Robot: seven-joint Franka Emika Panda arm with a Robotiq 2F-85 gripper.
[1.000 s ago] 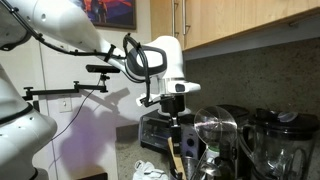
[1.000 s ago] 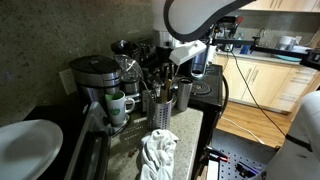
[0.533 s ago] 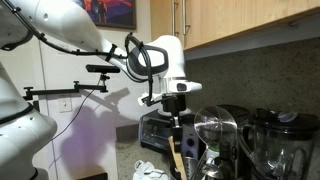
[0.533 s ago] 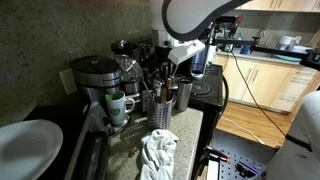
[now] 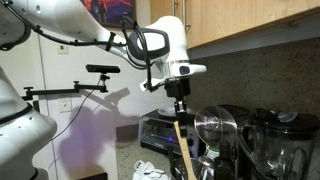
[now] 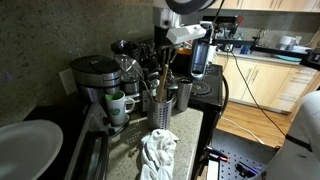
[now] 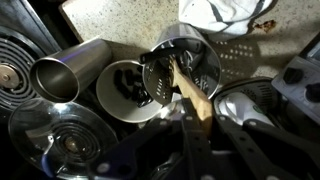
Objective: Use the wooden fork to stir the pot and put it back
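The wooden fork (image 5: 183, 140) is light tan. My pincer (image 5: 179, 106) is black, under my white arm (image 5: 60, 20). The utensil holder (image 6: 160, 108) is shiny silver, patterned with holes. In front of it a white cloth (image 6: 157, 152) lies on the light speckled counter (image 6: 192, 135). Beside it stands a white mug (image 6: 118, 103) with green on it.

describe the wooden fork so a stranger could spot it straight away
On the light counter, find the metal utensil holders beside the coffee maker. The wooden fork hangs nearly upright from the gripper, reaching down toward them. It is the only slim, flat, light tan piece there; its neighbours look dark or metal.
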